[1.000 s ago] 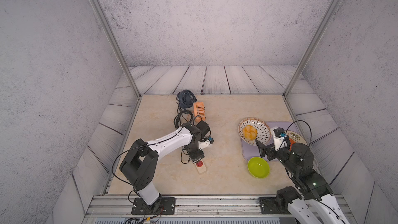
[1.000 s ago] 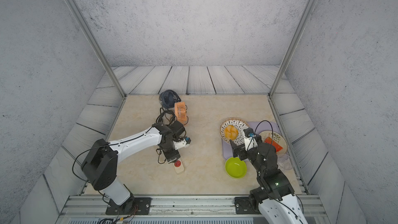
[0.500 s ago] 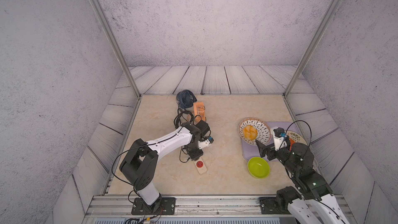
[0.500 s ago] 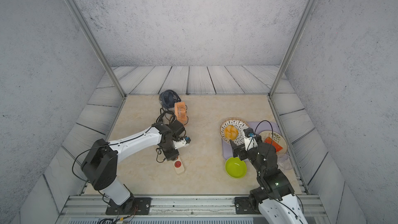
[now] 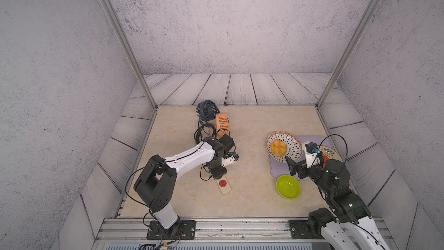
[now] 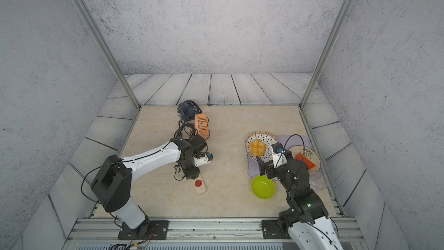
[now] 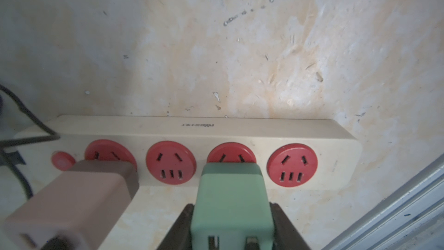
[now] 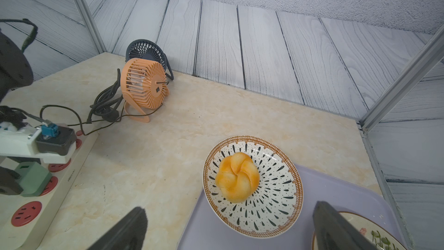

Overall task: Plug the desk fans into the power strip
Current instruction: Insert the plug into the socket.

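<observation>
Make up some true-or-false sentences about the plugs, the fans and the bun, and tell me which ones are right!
1. The left gripper is holding a green plug. True.
2. All four red sockets on the power strip are free. False: a pink-brown plug sits at one and the green plug at another, so only two sockets are free.
3. The right gripper is squeezing the bun. False: it is open and holds nothing, and the bun lies on the patterned plate.
4. There are two fans, an orange fan and a dark blue fan behind it. True.
</observation>
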